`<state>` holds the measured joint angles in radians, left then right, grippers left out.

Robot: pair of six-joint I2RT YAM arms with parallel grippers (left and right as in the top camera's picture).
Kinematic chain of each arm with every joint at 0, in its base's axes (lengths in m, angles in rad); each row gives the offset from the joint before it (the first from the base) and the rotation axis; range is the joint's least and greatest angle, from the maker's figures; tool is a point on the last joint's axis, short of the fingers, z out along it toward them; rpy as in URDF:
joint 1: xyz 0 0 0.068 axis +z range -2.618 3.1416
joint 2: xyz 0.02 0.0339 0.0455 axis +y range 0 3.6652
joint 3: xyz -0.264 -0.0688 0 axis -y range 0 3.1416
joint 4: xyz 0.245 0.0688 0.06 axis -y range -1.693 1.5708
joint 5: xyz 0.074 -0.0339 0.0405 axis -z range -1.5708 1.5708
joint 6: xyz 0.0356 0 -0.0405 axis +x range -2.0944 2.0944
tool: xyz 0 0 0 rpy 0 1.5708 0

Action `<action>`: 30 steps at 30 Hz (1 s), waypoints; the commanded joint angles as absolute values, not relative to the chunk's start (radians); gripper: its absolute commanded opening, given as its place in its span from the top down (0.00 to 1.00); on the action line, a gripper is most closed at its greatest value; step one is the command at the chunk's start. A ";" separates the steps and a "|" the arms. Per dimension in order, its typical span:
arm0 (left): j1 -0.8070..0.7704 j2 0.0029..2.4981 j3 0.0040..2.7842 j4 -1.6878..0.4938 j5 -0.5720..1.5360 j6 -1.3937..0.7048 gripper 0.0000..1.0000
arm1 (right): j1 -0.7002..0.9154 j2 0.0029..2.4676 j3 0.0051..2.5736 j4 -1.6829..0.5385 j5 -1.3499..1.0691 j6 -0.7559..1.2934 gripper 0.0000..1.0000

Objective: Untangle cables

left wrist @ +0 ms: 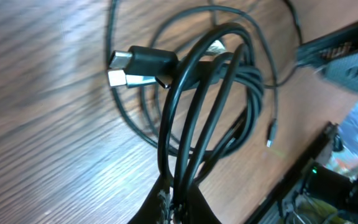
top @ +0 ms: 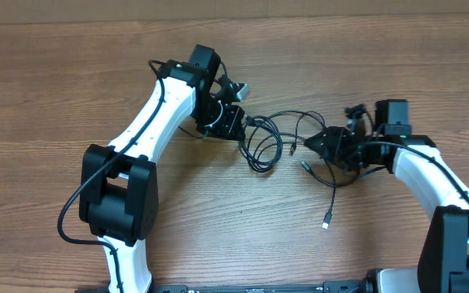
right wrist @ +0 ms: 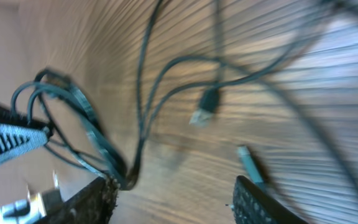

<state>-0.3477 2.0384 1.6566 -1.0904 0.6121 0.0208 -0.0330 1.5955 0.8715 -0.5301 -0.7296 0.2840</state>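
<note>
The cables (top: 260, 155) hang as thin black loops in a loose tangle from my left gripper above the wooden table between the two arms. My left gripper (top: 245, 124) is at the tangle's left side. In the left wrist view the left gripper (left wrist: 179, 208) is shut on several strands of the cables (left wrist: 194, 99), which loop up from it past two plugs (left wrist: 138, 61). My right gripper (top: 312, 145) is at the tangle's right side. In the right wrist view the right gripper (right wrist: 176, 199) stands open, with strands of the cables (right wrist: 120, 174) lying against its left finger (right wrist: 92, 202). A small plug (right wrist: 202, 113) lies ahead of it.
One cord runs down from the tangle to a silver-tipped end (top: 326, 221) on the table's near side. The left arm (top: 149, 122) reaches in from the lower left and the right arm (top: 430, 167) from the lower right. Bare wooden table (top: 55, 81) surrounds them.
</note>
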 commanded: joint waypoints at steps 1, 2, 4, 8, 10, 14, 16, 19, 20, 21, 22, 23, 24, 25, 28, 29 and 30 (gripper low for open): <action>-0.374 2.021 1.660 -1.087 0.682 0.060 0.96 | 0.031 1.599 0.891 -0.516 -0.780 0.253 0.43; -0.388 2.021 1.660 -1.087 0.682 0.060 0.96 | 0.064 1.599 0.891 -0.500 -0.776 0.253 0.43; -0.403 2.021 1.660 -1.082 0.682 0.060 0.96 | 0.102 1.599 0.891 -0.478 -0.730 0.253 0.44; -0.434 2.021 1.660 -1.066 0.686 0.060 0.96 | 0.154 1.599 0.891 -0.472 -0.554 0.260 0.48; -0.453 2.021 1.660 -1.061 0.685 0.060 0.96 | 0.181 1.599 0.891 -0.472 -0.490 0.260 0.51; -0.481 2.021 1.660 -1.049 0.684 0.060 0.96 | 0.210 1.599 0.891 -0.467 -0.416 0.260 0.62; -0.493 2.021 1.660 -1.040 0.680 0.060 0.96 | 0.213 1.599 0.891 -0.468 -0.381 0.261 0.71; -0.501 2.021 1.660 -1.033 0.663 0.052 0.96 | 0.213 1.599 0.891 -0.468 -0.374 0.261 0.74; -0.501 2.021 1.660 -1.034 0.653 0.046 0.96 | 0.213 1.599 0.891 -0.468 -0.374 0.261 0.73; -0.501 2.021 1.660 -1.034 0.644 0.043 0.96 | 0.213 1.599 0.891 -0.468 -0.374 0.261 0.70; -0.501 2.021 1.660 -1.034 0.643 0.042 0.96 | 0.213 1.599 0.891 -0.464 -0.374 0.261 0.62; -0.500 2.021 1.660 -1.033 0.644 0.041 0.96 | 0.212 1.599 0.891 -0.459 -0.374 0.261 0.59; -0.500 2.021 1.660 -1.034 0.644 0.041 0.96 | 0.209 1.599 0.891 -0.451 -0.375 0.261 0.56; -0.500 2.021 1.660 -1.034 0.644 0.041 0.96 | 0.207 1.599 0.892 -0.444 -0.375 0.261 0.53; -0.501 2.021 1.660 -1.034 0.646 0.041 0.96 | 0.205 1.599 0.892 -0.418 -0.375 0.261 0.52; -0.501 2.021 1.660 -1.034 0.647 0.041 0.96 | 0.205 1.599 0.892 -0.409 -0.375 0.261 0.55; -0.501 2.021 1.660 -1.034 0.647 0.040 0.96 | 0.205 1.599 0.892 -0.403 -0.375 0.261 0.57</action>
